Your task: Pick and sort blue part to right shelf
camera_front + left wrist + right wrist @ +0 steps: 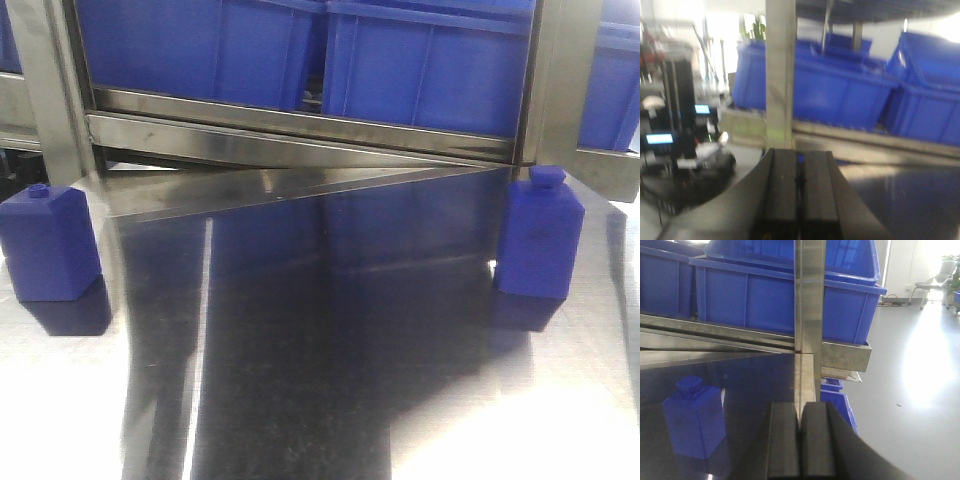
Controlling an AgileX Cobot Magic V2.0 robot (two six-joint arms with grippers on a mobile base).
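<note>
Part (538,235) and bins (430,60) are solid blue, the shelf (300,125) silvery steel

Left gripper (800,155) and right gripper (799,407): matte black, flat-faced rectangular fingers (785,440) on broad dark sloping bases.

1. Front view: white glare washes out the steel table (560,430) at lower right and lower left, and a thin bright streak runs down left of centre.
2. The table's middle stays dark and mirrors the blue bins (200,40). The blue part (50,245) at the left edge throws a dim reflection below itself.
3. Left wrist view: blurred throughout, with the upper left burnt to white.
4. Right wrist view: sharper. Strong light at the right flares on the floor (920,370).
</note>
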